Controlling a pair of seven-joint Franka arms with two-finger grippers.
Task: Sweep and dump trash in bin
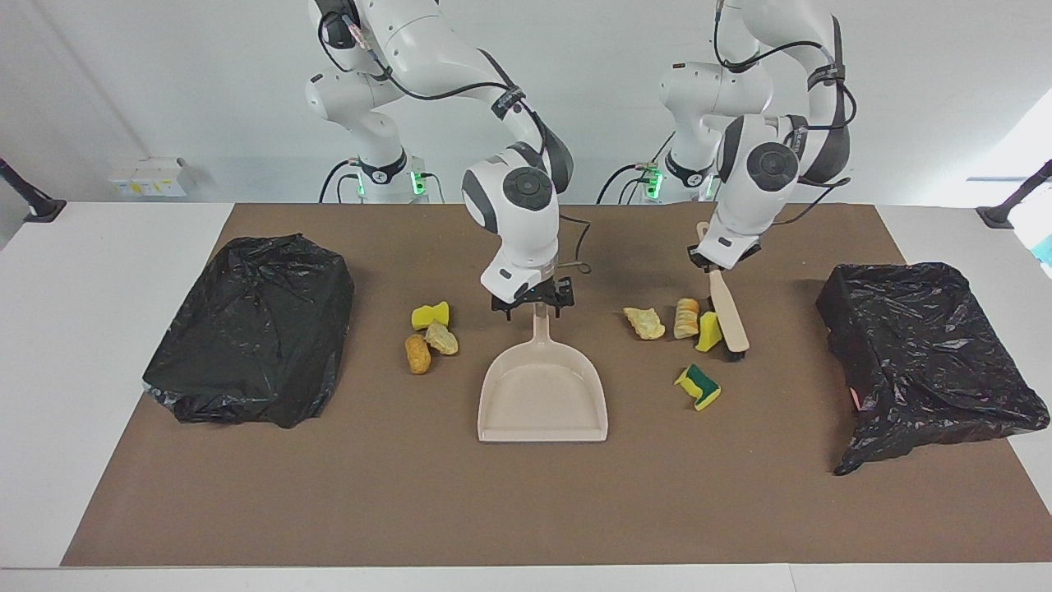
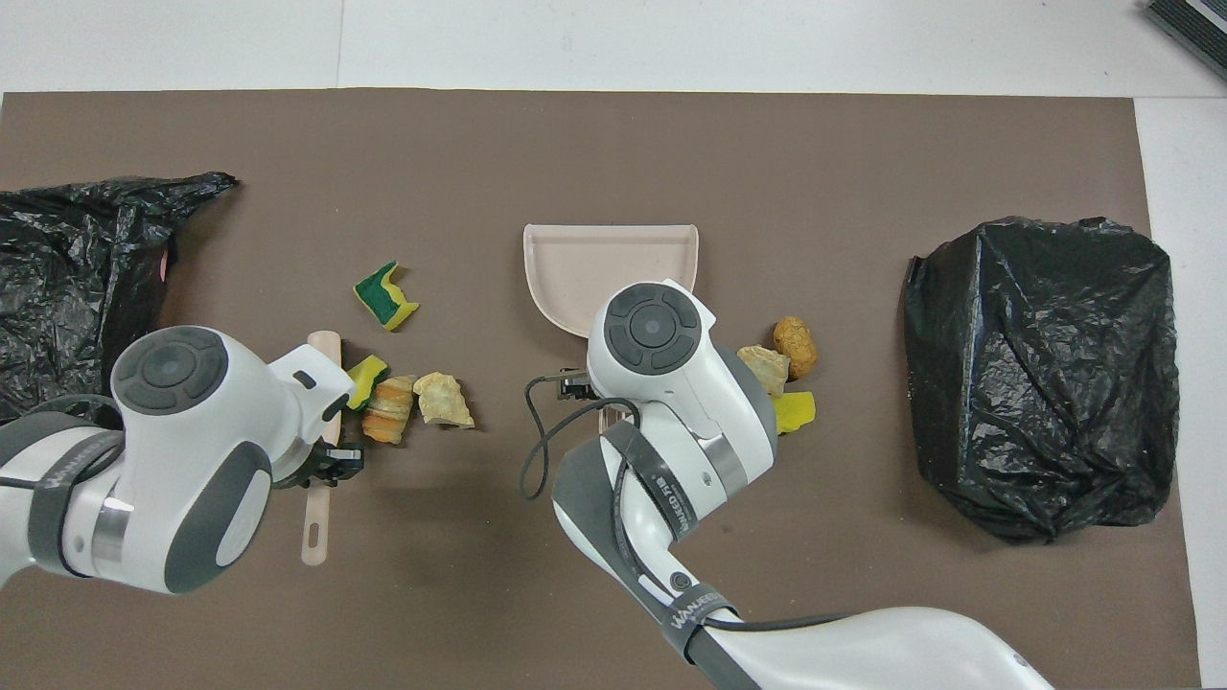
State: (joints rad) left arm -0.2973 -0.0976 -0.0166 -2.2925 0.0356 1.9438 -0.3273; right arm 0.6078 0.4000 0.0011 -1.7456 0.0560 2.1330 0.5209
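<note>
My left gripper [image 1: 713, 261] is shut on the handle of a wooden brush [image 1: 728, 316], whose bristles rest on the mat against a yellow sponge bit [image 1: 708, 330] and a striped bread chunk [image 1: 685, 318]. Beside them lies a tan chunk [image 1: 643, 322], and a green-backed sponge [image 1: 697, 386] lies farther from the robots. My right gripper [image 1: 532, 306] stands open, its fingers either side of the handle end of the beige dustpan [image 1: 542, 395]. Toward the right arm's end, three more scraps cluster: a yellow sponge [image 1: 431, 314], a tan chunk [image 1: 441, 338] and a brown chunk [image 1: 417, 353].
A bin lined with a black bag [image 1: 920, 353] stands at the left arm's end of the brown mat. Another black-bagged bin [image 1: 251, 329] stands at the right arm's end. The mat [image 1: 526, 510] stretches bare from the dustpan's mouth outward.
</note>
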